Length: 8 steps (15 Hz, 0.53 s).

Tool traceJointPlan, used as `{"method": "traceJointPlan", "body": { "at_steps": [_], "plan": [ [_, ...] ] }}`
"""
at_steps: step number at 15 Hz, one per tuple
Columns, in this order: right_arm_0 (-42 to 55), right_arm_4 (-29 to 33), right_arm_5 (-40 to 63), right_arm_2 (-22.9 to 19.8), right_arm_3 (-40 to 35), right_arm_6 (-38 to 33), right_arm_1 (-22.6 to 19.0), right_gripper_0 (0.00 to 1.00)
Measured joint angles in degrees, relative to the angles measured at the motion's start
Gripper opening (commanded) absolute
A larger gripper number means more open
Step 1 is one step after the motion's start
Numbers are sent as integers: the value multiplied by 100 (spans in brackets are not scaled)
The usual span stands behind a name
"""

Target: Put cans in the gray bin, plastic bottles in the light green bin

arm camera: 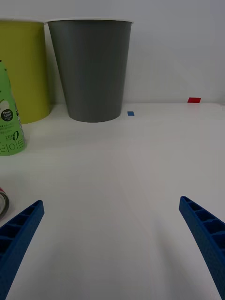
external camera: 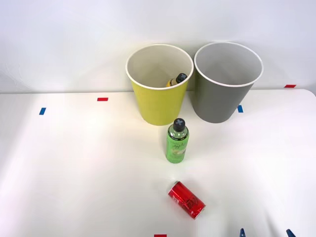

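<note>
1. Your right gripper (arm camera: 112, 243) stood with its two blue ribbed fingers (arm camera: 21, 234) spread wide apart, one at each lower corner of the wrist view. Nothing was between them and they touched nothing; bare white table (arm camera: 117, 187) lay in the gap.
2. In the front view, you had the gripper (external camera: 266, 233) at the near edge of the table (external camera: 74, 173), only its fingertips showing, to the right of the red can (external camera: 186, 199) and apart from it.
3. The red can lay on its side on the table, nearest to you, silver top facing the near right. In the wrist view only a sliver of it (arm camera: 3, 201) showed at the picture's edge, just beside one finger but not in contact that I could confirm.
4. The green bottle (external camera: 177, 141) stood upright, black cap on, between the can and the bins, just in front of the light green bin (external camera: 159, 106).
5. The light green bin held a yellowish bottle (external camera: 176, 80) with a black cap, leaning against its inner wall.
6. The gray bin (external camera: 217, 98) stood just to the right of the light green bin, the two close together at the far side of the table.
</note>
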Motion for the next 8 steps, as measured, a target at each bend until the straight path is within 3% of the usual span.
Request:
{"method": "traceJointPlan", "body": {
  "at_steps": [8],
  "plan": [
    [0,0,0,0,0,0,0,100]
  ]
}}
